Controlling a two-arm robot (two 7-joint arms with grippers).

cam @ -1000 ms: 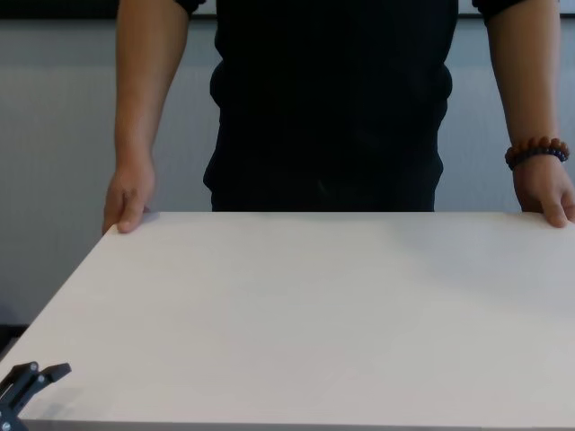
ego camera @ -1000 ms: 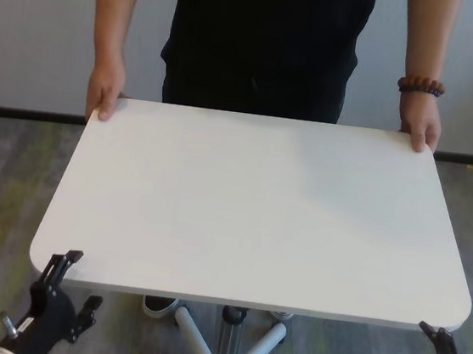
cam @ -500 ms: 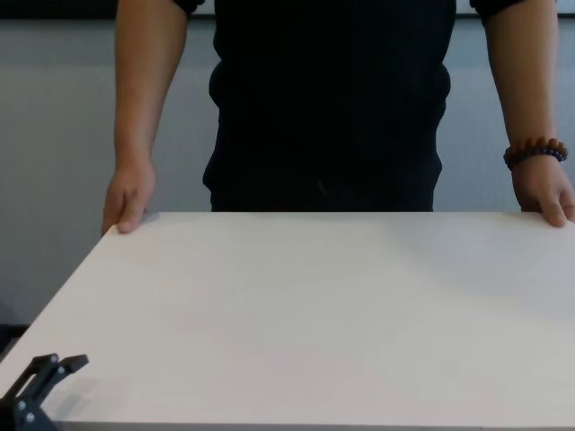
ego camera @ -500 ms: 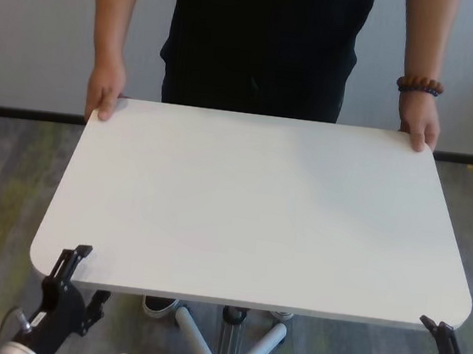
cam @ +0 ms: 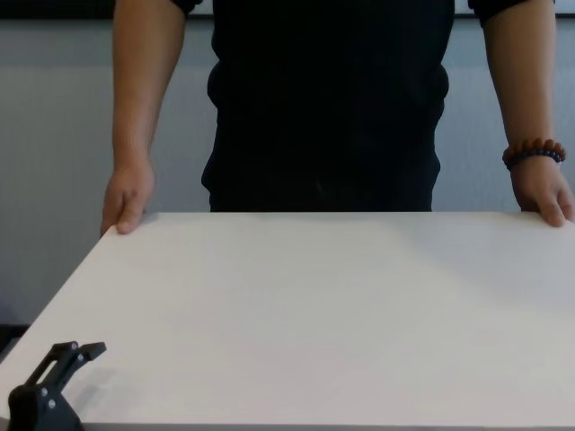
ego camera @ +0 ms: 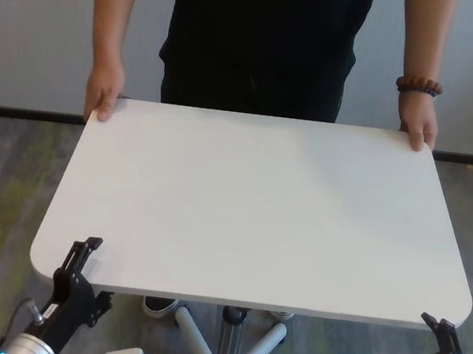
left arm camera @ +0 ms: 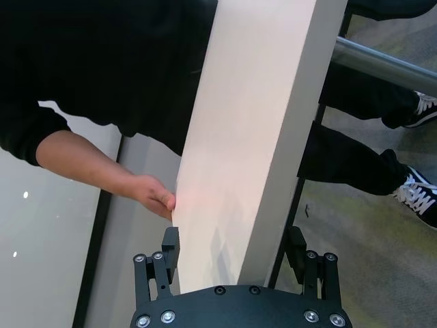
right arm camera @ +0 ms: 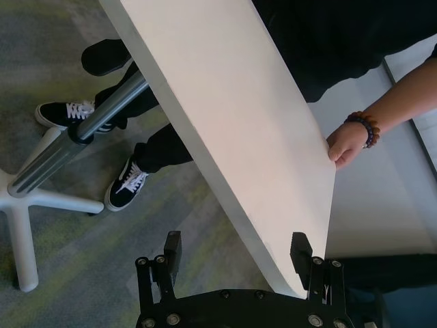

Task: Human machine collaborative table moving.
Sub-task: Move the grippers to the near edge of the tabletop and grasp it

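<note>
Now left gripper (left arm camera: 234,251) agape astride table (left arm camera: 252,130) edge.

White table (ego camera: 258,209) sits level in front of me, rounded corners, thin edge, on a grey centre post (ego camera: 230,339) with white splayed feet on grey carpet (ego camera: 0,193). Top is bare apart from contacts at the edges: the human's hands rest on the two far corners, one (ego camera: 103,92) on my left, the braceleted one (ego camera: 419,128) on my right. My left gripper (left arm camera: 235,251) straddles the near edge at the left corner, one finger above, one below. My right gripper (right arm camera: 235,254) does likewise at the near right corner.
</note>
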